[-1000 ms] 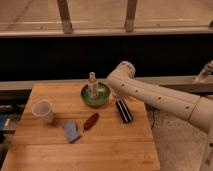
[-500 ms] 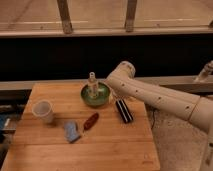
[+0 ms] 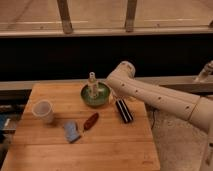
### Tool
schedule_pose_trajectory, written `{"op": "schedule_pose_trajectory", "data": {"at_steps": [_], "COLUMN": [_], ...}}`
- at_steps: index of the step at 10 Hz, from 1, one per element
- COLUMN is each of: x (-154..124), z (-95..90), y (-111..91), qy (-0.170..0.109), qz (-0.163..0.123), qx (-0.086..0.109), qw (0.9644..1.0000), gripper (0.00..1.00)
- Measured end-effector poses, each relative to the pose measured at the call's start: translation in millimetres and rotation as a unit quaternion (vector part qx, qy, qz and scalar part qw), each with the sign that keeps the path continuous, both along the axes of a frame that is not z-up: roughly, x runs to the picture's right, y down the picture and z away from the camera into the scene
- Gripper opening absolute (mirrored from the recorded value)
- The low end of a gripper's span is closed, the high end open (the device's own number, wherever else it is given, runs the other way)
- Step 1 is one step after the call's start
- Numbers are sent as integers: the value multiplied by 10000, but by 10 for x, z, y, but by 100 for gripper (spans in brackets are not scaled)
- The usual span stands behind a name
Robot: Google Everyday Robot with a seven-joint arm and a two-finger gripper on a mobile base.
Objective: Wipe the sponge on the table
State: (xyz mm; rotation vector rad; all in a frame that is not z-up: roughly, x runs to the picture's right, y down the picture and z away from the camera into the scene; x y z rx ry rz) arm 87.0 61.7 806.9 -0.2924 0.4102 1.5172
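Nothing has moved in the last second: your end effector [image 3: 92,86] hangs to the right of the green bowl [image 3: 96,96], well apart from the sponge [image 3: 71,131].
Nearest you on the surface [image 3: 105,150], the light-blue sponge lies flat, just beside a reddish-brown object [image 3: 91,121]. A white cup [image 3: 43,111] stands farther left and a black block [image 3: 124,111] to the right. Behind them, the end effector is spread wide and grips nothing.

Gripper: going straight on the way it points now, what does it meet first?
Probably the table top or the black block: the gripper hangs pointing down near the block, though depth is unclear.
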Motion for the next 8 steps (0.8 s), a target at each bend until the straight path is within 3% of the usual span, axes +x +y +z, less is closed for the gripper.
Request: {"op": "schedule_pose_trajectory", "data": {"at_steps": [8], "x": [-49], "z": [-31], "y": [0], "qy": [-44], "qz": [-87], "qx": [75], "qw": [9999], "gripper": [70]}}
